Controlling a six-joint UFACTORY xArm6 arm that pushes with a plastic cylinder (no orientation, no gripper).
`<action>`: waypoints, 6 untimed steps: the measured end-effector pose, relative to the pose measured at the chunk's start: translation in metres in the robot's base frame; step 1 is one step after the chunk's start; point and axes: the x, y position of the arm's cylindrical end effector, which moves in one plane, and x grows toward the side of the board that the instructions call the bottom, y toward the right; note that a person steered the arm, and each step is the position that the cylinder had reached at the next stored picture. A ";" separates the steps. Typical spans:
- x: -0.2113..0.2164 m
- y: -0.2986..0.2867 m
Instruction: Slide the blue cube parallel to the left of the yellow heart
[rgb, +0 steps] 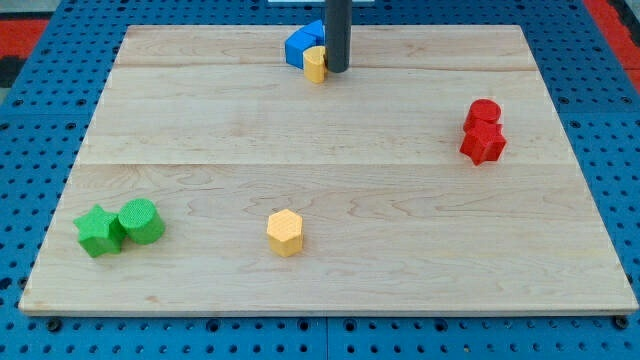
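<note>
The blue cube (301, 45) sits near the top edge of the wooden board, a little left of centre, with more blue showing behind it next to the rod. A small yellow block (316, 64), probably the yellow heart, touches the blue cube's lower right side. My tip (337, 70) is down on the board right beside the yellow block, on its right, and the dark rod rises out of the view's top, hiding part of the blue.
A yellow hexagonal block (285, 232) lies at the lower centre. A green star-like block (99, 231) and a green cylinder (141, 221) touch at the lower left. A red cylinder (483, 113) and a red star-like block (483, 143) touch at the right. The board (330, 270) lies on a blue pegboard.
</note>
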 end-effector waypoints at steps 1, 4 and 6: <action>-0.014 0.009; -0.023 -0.081; 0.001 -0.086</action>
